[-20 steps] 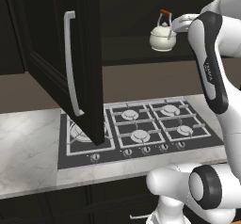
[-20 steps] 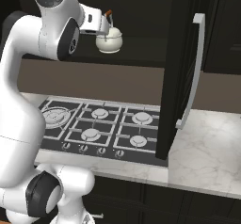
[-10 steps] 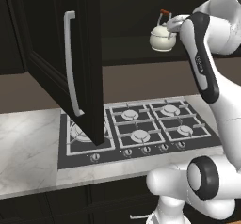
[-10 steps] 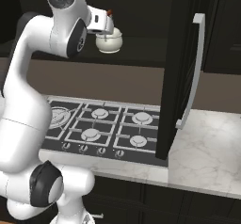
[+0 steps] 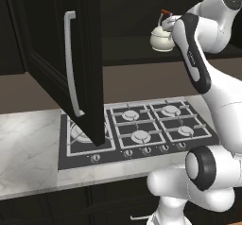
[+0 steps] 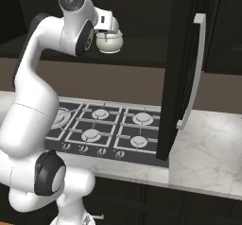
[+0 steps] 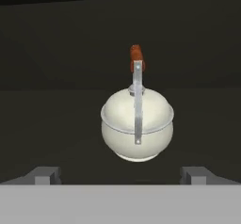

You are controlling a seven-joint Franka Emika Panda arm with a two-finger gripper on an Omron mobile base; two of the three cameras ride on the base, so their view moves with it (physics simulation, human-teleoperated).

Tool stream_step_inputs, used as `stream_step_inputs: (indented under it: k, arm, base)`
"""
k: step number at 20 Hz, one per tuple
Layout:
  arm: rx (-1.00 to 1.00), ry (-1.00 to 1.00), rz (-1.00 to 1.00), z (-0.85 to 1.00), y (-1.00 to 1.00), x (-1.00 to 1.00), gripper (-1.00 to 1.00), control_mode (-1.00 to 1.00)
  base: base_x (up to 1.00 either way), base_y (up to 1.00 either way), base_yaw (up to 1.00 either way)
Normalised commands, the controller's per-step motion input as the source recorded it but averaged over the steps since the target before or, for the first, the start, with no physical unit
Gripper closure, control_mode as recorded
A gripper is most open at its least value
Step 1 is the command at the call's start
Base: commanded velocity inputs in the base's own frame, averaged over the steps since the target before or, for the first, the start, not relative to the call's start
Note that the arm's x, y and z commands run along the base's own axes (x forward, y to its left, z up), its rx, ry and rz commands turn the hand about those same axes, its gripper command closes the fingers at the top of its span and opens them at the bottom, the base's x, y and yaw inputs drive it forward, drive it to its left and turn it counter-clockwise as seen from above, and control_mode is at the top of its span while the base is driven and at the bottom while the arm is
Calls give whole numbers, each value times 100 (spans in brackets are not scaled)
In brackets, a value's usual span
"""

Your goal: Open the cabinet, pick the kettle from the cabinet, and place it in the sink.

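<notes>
Kettle (image 7: 137,126) sits upright on the cabinet (image 5: 71,54) shelf, above the gas hob (image 5: 137,129), centred in my hand view w/ its wire handle edge-on to me and the reddish wooden bar (image 7: 136,58) on top. From the left base view I see it (image 5: 163,37) just past the arm's wrist, partly hidden by the white forearm; from the right base view it (image 6: 109,41) shows just beside the hand, cream body below the red-tipped handle. Gripper (image 7: 122,177) is spread wide: the two light grey finger tips (image 7: 46,175) stand far apart at the bottom of the hand view, one each side of the kettle's body, nothing between them. Kettle not gripped; a gap shows between tips and kettle, though I can't tell how close. Cabinet door (image 6: 186,73) stands swung out over the counter, its long silver bar handle (image 5: 71,63) facing the camera in the left base view, and in the right base view the handle (image 6: 194,70) curves down the door's edge. White marble counter (image 5: 28,148) runs either side of the hob; burners and front knobs bare.
</notes>
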Motion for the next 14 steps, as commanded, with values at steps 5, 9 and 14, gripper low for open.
stream_step_inputs:
  k: [5, 9, 14]
  arm:
    - [0, 0, 0, 0, -12, 34, -100, -100]
    - [0, 0, 0, 0, -16, 32, -100, -100]
    - [0, -1, 0, -1, -2, 32, -100, -100]
  base:
    - [0, 0, 0]
    - [0, 0, 0]
    - [0, 0, 0]
